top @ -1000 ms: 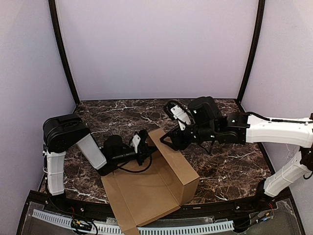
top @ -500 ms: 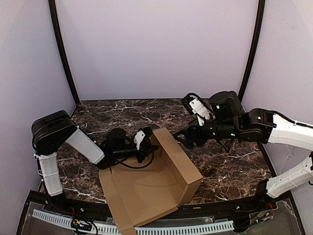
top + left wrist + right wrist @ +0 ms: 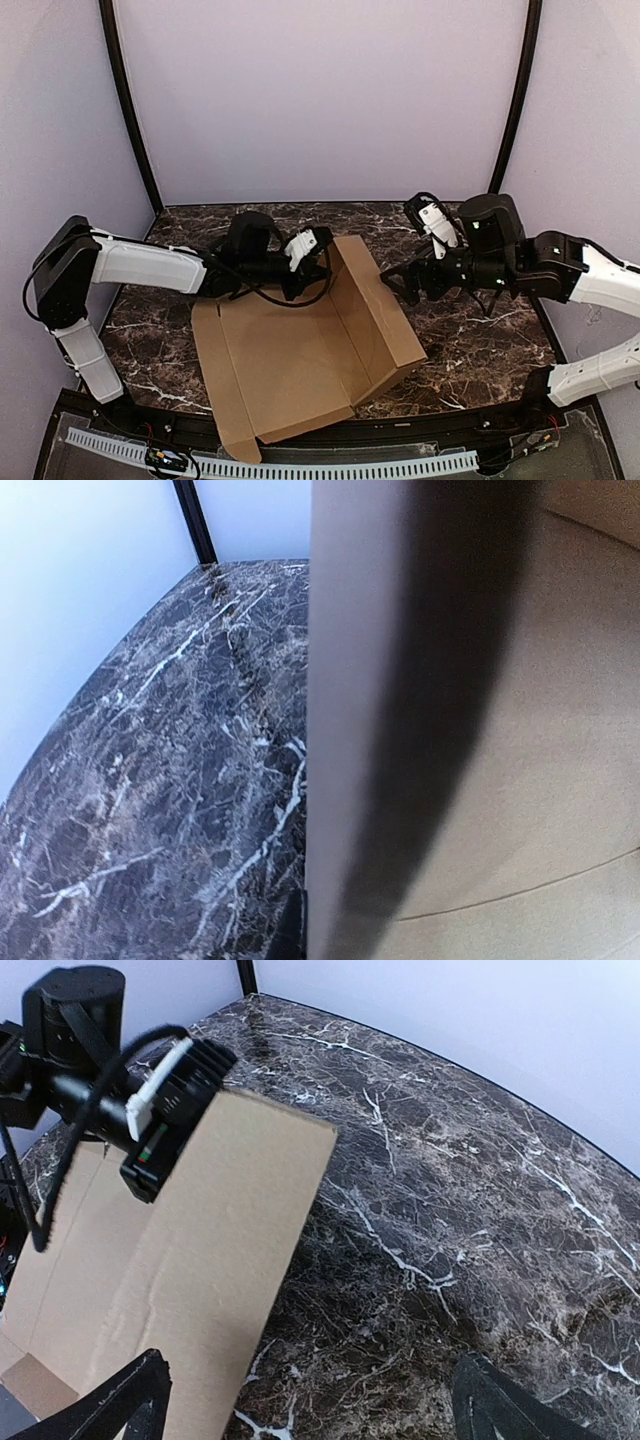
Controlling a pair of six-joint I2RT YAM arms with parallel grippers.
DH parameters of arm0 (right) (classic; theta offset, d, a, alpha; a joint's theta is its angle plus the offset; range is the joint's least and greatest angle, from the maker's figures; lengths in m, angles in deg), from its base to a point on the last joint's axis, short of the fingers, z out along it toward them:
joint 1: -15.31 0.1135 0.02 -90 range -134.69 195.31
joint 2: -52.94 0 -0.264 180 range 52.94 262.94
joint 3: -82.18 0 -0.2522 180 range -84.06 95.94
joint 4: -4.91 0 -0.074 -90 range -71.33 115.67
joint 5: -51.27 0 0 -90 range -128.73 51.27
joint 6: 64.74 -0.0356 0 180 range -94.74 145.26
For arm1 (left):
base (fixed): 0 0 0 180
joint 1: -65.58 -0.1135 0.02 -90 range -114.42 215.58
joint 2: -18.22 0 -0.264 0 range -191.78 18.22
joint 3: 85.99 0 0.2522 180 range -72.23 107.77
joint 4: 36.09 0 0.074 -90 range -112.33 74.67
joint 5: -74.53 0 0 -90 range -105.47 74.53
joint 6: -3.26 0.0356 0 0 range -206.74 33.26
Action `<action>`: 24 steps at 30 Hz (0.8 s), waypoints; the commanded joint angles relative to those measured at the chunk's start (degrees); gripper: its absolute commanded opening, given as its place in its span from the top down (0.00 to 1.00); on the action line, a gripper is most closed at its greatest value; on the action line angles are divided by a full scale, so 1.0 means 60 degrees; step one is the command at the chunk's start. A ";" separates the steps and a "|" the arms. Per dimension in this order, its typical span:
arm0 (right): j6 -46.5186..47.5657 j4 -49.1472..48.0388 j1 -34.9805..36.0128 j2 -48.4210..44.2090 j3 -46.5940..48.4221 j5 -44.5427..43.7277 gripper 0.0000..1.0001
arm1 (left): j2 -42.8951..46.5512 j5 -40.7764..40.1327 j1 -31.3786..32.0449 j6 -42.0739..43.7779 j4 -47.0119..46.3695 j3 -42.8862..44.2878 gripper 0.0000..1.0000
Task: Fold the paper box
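Both grippers work at the upright wall of the paper box [image 3: 290, 360], and from above they differ plainly. Left gripper [image 3: 320, 262] sits on the far corner of that wall with its jaws pressed together on the cardboard edge. Right gripper [image 3: 398, 285] hangs just outside the wall, on the side away from the box's flat floor, its jaws spread wide and holding nothing. The box lies on the dark marble table [image 3: 480, 350]. One big brown panel lies flat, the nearest flap reaches the table's front edge, and a long side panel stands up along the sheet's right side.

Up close from the left wrist, the paper box [image 3: 480, 730] fills the right half of the view. One cardboard edge runs straight up the middle, right against the lens, and a crease line crosses the brown face beyond it. The table [image 3: 170, 750] shows left of that edge. Only a dark bit of a finger shows here, at the bottom just left of the edge.

From the right wrist, the right gripper [image 3: 312, 1380] has its two black fingertips set far apart at the bottom, marble bare between them. The paper box [image 3: 200, 1250] stands just left of that gap, its outer face turned this way. The left gripper [image 3: 160, 1130] is at the wall's top far corner. The table [image 3: 480, 1190] spreads out on the wall's right.
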 commanded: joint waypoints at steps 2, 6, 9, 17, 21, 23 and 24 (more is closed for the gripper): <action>-0.0218 -0.0115 -0.0324 -0.0239 -0.0574 -0.0369 0.02 | 0.0812 -0.0185 -0.0013 0.2123 0.4854 0.1873 0.99; -0.0471 -0.0355 -0.0449 -0.0451 -0.0994 -0.0712 0.01 | 0.1007 -0.0252 -0.0005 0.3006 0.7097 0.3382 0.99; -0.0625 -0.0353 -0.0492 -0.0509 -0.1252 -0.1088 0.01 | 0.0996 -0.0413 -0.0013 0.3395 0.8625 0.4458 0.99; -0.1102 -0.0367 -0.0685 -0.0783 -0.1914 -0.2060 0.01 | 0.0079 -0.1168 0.0013 0.4527 1.2475 0.7047 0.99; -0.1678 -0.0383 -0.0897 -0.0777 -0.2454 -0.2348 0.01 | -0.0635 -0.2075 0.0136 0.4779 1.3542 0.7884 0.99; -0.1940 -0.0455 -0.0973 -0.0708 -0.2678 -0.2251 0.01 | -0.0843 -0.2279 0.0202 0.4880 1.3637 0.7992 0.99; -0.2054 -0.0524 -0.0976 -0.0680 -0.2777 -0.2141 0.01 | -0.0937 -0.2307 0.0219 0.4900 1.3647 0.8034 0.99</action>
